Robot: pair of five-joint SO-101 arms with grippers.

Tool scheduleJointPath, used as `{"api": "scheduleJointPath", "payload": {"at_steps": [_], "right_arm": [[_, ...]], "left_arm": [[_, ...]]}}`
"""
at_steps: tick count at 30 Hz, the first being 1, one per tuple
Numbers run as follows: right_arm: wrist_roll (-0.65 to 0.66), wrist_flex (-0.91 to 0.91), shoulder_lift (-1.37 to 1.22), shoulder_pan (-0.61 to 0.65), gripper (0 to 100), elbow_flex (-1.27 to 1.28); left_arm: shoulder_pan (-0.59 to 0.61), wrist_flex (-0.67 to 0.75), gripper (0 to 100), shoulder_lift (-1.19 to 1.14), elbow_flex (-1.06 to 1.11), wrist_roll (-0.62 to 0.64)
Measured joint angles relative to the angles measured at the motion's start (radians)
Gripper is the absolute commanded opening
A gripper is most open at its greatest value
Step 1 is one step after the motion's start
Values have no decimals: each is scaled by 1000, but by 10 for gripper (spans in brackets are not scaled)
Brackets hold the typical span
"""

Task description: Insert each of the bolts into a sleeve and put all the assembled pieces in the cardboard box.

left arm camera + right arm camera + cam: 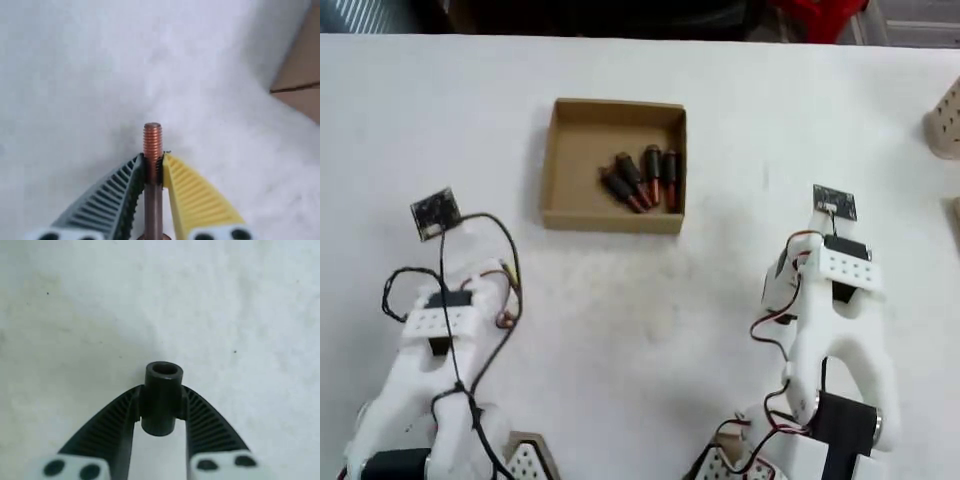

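Observation:
A copper bolt (pixel 152 150) is clamped between the grey and yellow fingers of my left gripper (pixel 152 162), its threaded end sticking out past the fingertips over the white table. My right gripper (pixel 160 400) is shut on a black sleeve (pixel 162 397), whose open bore faces outward. In the high view the left arm (pixel 445 320) sits at the lower left and the right arm (pixel 835 300) at the lower right, both short of the cardboard box (pixel 570 165). Several assembled pieces (pixel 642 180), black sleeves with copper bolts, lie in the box.
White table (pixel 640 300) stretches between the two arms and in front of the box. A corner of the box (pixel 300 75) shows in the left wrist view. A pale perforated object (pixel 945 125) stands at the far right edge.

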State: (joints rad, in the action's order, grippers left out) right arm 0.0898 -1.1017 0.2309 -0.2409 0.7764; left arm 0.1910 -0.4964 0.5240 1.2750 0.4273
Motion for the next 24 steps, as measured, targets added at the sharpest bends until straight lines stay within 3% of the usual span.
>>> {"api": "scheduleJointPath", "payload": {"at_steps": [5,8,11,15,17,24], "right_arm": [[0,0,0,0,17,0],[0,0,0,0,17,0],[0,0,0,0,17,0],[0,23,0,0,17,12],[0,38,0,0,17,21],[0,49,0,0,17,25]], "left_arm": [[18,-3,290,-3,0,-29],[29,-14,273,-3,0,-37],[63,-78,196,-3,-23,-63],[98,-229,8,-3,-121,-192],[104,-325,46,-3,-173,-284],[196,-628,23,-3,-385,-600]]}}
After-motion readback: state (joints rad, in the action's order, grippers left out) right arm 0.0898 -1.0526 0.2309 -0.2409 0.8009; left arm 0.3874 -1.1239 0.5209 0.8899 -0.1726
